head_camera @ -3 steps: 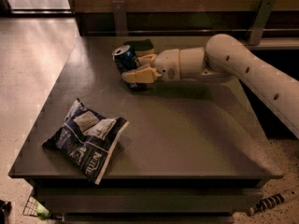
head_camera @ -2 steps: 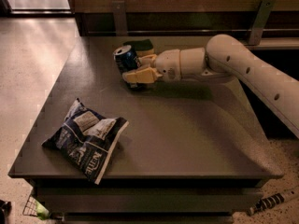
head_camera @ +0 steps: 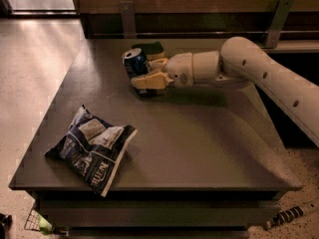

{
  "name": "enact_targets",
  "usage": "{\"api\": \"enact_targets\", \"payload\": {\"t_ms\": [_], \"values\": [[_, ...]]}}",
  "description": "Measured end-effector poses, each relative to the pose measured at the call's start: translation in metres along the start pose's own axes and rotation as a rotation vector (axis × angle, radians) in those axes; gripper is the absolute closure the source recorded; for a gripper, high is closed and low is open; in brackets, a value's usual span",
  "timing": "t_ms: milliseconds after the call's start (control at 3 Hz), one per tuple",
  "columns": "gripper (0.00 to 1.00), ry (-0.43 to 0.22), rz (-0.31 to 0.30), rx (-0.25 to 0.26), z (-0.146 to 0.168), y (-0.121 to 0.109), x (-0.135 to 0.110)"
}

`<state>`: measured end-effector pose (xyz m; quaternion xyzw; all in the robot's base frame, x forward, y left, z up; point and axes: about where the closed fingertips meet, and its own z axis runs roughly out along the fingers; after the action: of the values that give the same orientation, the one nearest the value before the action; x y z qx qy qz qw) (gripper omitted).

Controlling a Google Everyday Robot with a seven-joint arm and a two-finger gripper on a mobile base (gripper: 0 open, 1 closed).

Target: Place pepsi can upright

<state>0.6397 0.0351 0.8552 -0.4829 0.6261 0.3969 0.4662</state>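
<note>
The pepsi can [head_camera: 134, 61] is dark blue with a silver top. It stands near the far middle of the dark table [head_camera: 199, 148], tilted slightly with its top facing up and left. My gripper [head_camera: 148, 72] reaches in from the right on a cream arm. Its tan fingers [head_camera: 148, 80] sit on either side of the can and are closed on its body. The lower part of the can is hidden behind the front finger.
A crinkled blue-and-white snack bag [head_camera: 92, 148] lies at the front left of the table. A green object [head_camera: 149, 49] sits just behind the can. A dark wall rail with two metal brackets [head_camera: 277, 15] runs behind the table.
</note>
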Motion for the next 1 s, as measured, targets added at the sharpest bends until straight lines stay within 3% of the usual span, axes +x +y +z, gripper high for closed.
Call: {"api": "enact_targets", "payload": {"t_ms": [333, 1000], "values": [[0.97, 0.0, 0.0, -0.002, 0.0012, 0.0006, -0.0002], [0.51, 0.0, -0.001, -0.01, 0.0054, 0.0027, -0.001]]}}
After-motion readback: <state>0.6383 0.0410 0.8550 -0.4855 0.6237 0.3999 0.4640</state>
